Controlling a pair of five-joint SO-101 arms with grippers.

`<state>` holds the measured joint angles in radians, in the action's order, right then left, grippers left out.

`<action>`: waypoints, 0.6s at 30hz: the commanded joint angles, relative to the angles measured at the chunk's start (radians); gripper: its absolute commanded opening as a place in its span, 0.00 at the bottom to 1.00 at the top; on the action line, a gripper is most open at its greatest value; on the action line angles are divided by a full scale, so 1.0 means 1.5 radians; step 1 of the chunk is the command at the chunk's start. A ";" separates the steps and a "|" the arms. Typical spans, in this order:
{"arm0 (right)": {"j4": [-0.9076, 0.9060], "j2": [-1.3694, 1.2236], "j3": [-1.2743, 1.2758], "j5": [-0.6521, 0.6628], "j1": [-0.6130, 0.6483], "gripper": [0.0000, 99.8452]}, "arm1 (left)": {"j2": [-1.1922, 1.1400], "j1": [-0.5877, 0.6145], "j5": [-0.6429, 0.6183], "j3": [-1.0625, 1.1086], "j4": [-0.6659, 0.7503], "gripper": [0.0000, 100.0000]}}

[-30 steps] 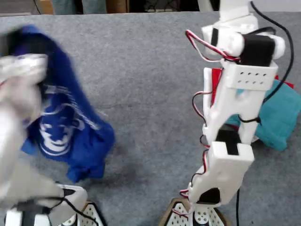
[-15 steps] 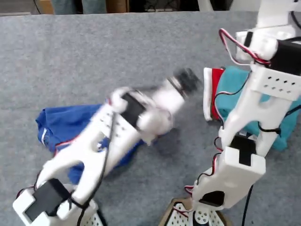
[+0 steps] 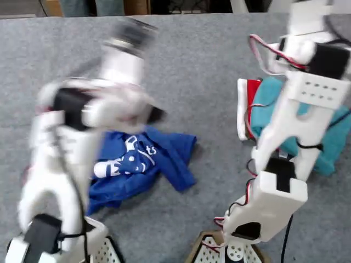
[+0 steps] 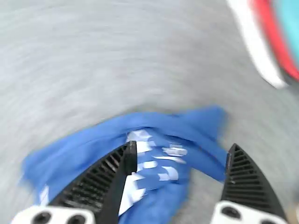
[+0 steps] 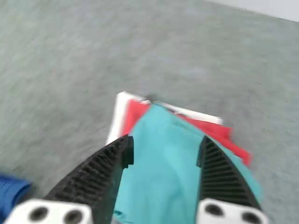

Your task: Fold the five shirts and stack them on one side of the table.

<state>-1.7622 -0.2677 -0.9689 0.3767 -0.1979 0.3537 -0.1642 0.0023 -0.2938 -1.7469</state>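
Observation:
A blue shirt (image 3: 145, 161) with a white print lies crumpled on the grey table (image 3: 192, 60), left of centre. My left arm (image 3: 82, 109) stands over it. In the left wrist view my left gripper (image 4: 182, 149) hangs open above the blue shirt (image 4: 163, 140), holding nothing. On the right side lies a stack with a white shirt (image 3: 241, 112), a red shirt (image 3: 252, 104) and a teal shirt (image 3: 329, 142) on top. My right gripper (image 5: 166, 140) is open above the teal shirt (image 5: 163, 154), with red (image 5: 135, 116) and white (image 5: 117, 119) edges beneath.
Both arm bases (image 3: 230, 249) stand at the table's front edge. The right arm (image 3: 296, 126) covers much of the stack. Bare grey cloth lies between the blue shirt and the stack, and across the far part of the table.
The blue shirt, lifted at the far left a second ago, now lies let go nearer the centre. My left arm swung right, then back over it. The right arm shifted slightly right.

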 commanded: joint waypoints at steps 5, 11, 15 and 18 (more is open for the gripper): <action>0.002 0.027 0.107 0.062 0.252 0.03 | 0.084 0.633 0.027 0.349 0.062 0.31; 0.071 -0.004 0.235 0.113 0.523 0.11 | 0.081 0.941 0.142 0.634 0.298 0.31; 0.164 -0.094 0.271 0.109 0.634 0.16 | 0.078 1.036 0.174 0.693 0.377 0.31; 0.226 -0.187 0.271 0.108 0.686 0.21 | 0.078 1.075 0.173 0.693 0.394 0.31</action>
<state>-1.5090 -0.4657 -0.5654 0.5378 0.7580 0.4473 1.3901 0.2509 0.7419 -1.1930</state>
